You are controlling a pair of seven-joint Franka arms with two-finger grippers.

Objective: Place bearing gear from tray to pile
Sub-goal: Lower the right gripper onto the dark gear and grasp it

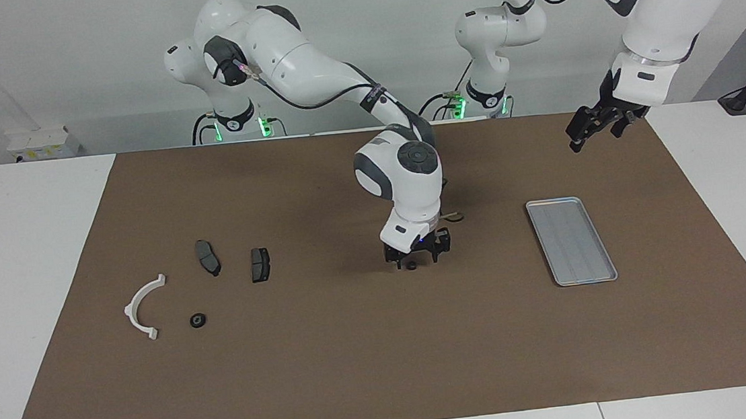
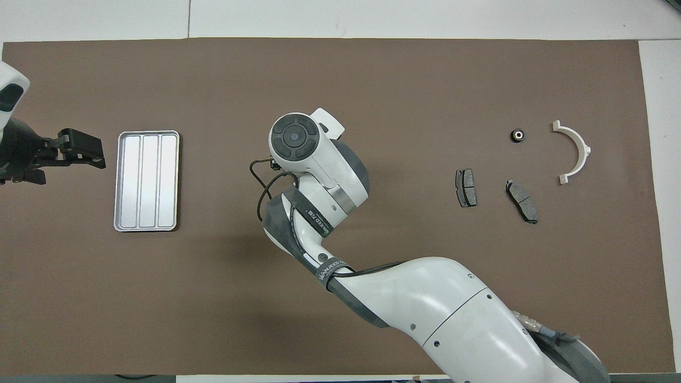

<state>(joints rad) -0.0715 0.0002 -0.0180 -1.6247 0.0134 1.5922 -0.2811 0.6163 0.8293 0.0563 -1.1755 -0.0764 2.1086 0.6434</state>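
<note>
A small black bearing gear (image 1: pixel 412 266) lies on the brown mat (image 1: pixel 360 372) mid-table, outside the tray. My right gripper (image 1: pixel 415 262) is down at the mat with its fingers open on either side of that gear. In the overhead view the right arm's wrist (image 2: pixel 295 139) hides both. The silver tray (image 1: pixel 571 239) (image 2: pixel 146 181) lies bare toward the left arm's end. The pile sits toward the right arm's end: a white half-ring bracket (image 1: pixel 144 307) (image 2: pixel 573 151), two dark pads (image 1: pixel 208 257) (image 1: pixel 259 264) and a second bearing gear (image 1: pixel 198 320) (image 2: pixel 518 135). My left gripper (image 1: pixel 592 124) (image 2: pixel 80 154) waits open, raised beside the tray.
The brown mat covers most of the white table (image 1: pixel 27 267). The right arm's forearm (image 2: pixel 425 298) stretches across the middle of the mat in the overhead view. A loose cable (image 1: pixel 454 216) loops off the right wrist.
</note>
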